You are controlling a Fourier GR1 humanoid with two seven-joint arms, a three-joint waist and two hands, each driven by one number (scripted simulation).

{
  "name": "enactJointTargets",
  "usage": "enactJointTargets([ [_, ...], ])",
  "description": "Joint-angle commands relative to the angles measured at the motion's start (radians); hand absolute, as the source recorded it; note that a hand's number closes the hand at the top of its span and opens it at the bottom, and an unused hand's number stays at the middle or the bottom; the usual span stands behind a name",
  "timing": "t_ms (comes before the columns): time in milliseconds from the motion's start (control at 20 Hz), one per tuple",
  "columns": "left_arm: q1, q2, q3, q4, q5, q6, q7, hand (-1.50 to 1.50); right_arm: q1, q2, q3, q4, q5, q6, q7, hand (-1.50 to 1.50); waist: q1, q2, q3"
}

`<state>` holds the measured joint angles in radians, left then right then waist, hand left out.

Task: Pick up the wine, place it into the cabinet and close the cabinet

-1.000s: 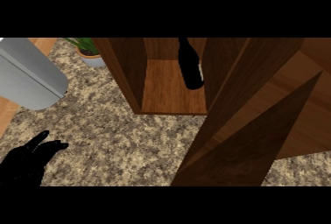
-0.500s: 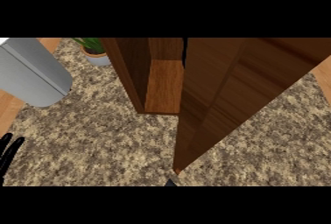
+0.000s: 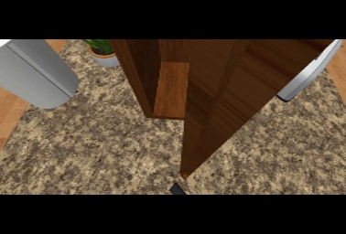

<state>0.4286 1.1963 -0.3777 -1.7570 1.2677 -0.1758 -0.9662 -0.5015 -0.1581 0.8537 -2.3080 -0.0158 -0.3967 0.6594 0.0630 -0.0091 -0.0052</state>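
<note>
The wooden cabinet point(image 3: 138, 68) stands on the counter, and its door point(image 3: 229, 91) is swung far across the opening. Only a narrow strip of the inner shelf point(image 3: 170, 89) still shows. The wine bottle is hidden behind the door. A small dark piece of my right hand point(image 3: 177, 188) shows at the lower edge, just under the door's near corner; the rest of that hand is out of sight. My left hand is outside the view.
A grey rounded appliance point(image 3: 37, 73) stands at the left. A potted plant point(image 3: 103, 51) sits behind the cabinet's left side. A grey-edged object point(image 3: 304, 77) shows past the door at the right. Speckled countertop point(image 3: 88, 146) spreads in front.
The door has swung further to the left, and the bottle that showed inside is now hidden. My left hand has left the view at the lower left.
</note>
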Motion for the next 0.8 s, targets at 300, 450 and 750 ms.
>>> enactJointTargets([
  [300,0.100,0.050,0.112,0.082,0.030,-0.185,-0.020,-1.50,-0.406,0.156,-0.210,0.439,-0.074,-0.119,-0.033,1.50,0.008,0.008,0.003],
  [450,0.116,0.034,0.135,0.080,0.012,-0.186,-0.021,-1.50,-0.462,0.157,-0.340,0.568,-0.172,-0.003,-0.093,1.50,-0.002,0.012,0.005],
  [750,0.102,0.028,0.202,0.118,0.029,-0.228,0.031,-1.50,-0.652,0.158,-0.445,0.844,-0.286,0.118,-0.207,1.50,-0.006,0.018,0.003],
])
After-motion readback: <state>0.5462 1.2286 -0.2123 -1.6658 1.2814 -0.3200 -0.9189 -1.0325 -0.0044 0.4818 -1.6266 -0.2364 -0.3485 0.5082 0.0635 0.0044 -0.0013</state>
